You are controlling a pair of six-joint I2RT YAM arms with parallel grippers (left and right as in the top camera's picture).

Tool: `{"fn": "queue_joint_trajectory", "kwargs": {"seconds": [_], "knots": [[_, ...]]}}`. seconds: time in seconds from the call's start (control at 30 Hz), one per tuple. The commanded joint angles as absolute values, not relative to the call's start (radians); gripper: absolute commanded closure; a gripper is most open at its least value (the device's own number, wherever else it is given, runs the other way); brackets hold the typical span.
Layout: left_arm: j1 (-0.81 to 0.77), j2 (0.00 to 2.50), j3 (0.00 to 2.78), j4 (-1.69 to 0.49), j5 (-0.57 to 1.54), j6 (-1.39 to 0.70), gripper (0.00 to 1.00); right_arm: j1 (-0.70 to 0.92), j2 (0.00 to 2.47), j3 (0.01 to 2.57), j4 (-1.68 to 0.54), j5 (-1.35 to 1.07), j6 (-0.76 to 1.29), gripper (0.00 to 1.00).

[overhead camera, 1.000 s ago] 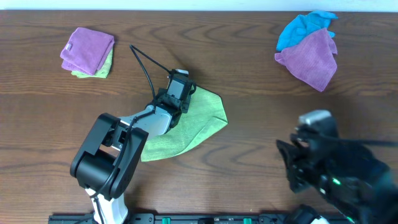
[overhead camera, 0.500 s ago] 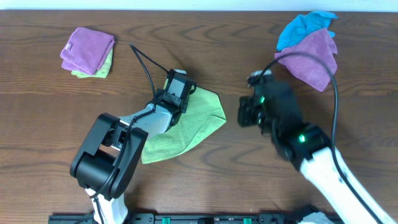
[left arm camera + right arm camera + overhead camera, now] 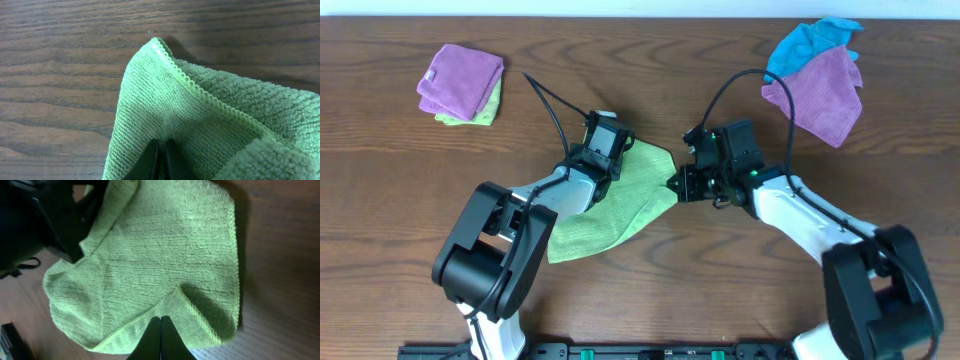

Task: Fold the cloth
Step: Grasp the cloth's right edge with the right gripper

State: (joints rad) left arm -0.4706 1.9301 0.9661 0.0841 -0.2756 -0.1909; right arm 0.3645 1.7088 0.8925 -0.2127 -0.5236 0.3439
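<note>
The cloth (image 3: 640,195) is lying on the table (image 3: 720,80) between the two grippers. The left gripper (image 3: 161,155) is sitting on its left side and the right gripper (image 3: 160,330) on its right corner, so most of the cloth is spreading out in front of the right gripper's tips. One corner is poking out just ahead of the left gripper's tips. A stack of folded cloths (image 3: 463,82) is sitting well off to the left gripper's left, and a heap of loose cloths (image 3: 817,80) is sitting well off to the right gripper's right, one lying partly on the other.
</note>
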Motion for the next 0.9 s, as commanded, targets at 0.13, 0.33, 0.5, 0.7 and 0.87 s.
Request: {"fn": "queue_joint_trajectory", "kwargs": {"seconds": [0.13, 0.33, 0.5, 0.7, 0.87], "knots": [[-0.471, 1.956, 0.958, 0.063, -0.226, -0.225, 0.92, 0.381, 1.837, 0.886, -0.144, -0.527, 0.321, 0.98], [-0.471, 1.956, 0.958, 0.064, -0.212, -0.225, 0.91, 0.395, 1.888, 0.886, -0.159, -0.523, 0.321, 0.99], [-0.471, 1.956, 0.958, 0.062, -0.212, -0.225, 0.91, 0.427, 1.89, 0.886, -0.267, -0.421, 0.321, 0.98], [-0.456, 1.919, 0.958, 0.032, -0.299, -0.224, 0.92, 0.422, 1.89, 0.886, -0.346, -0.361, 0.321, 0.98], [-0.398, 1.902, 0.958, 0.011, -0.325, -0.194, 0.91, 0.422, 1.89, 0.886, -0.382, -0.355, 0.321, 0.99]]}}
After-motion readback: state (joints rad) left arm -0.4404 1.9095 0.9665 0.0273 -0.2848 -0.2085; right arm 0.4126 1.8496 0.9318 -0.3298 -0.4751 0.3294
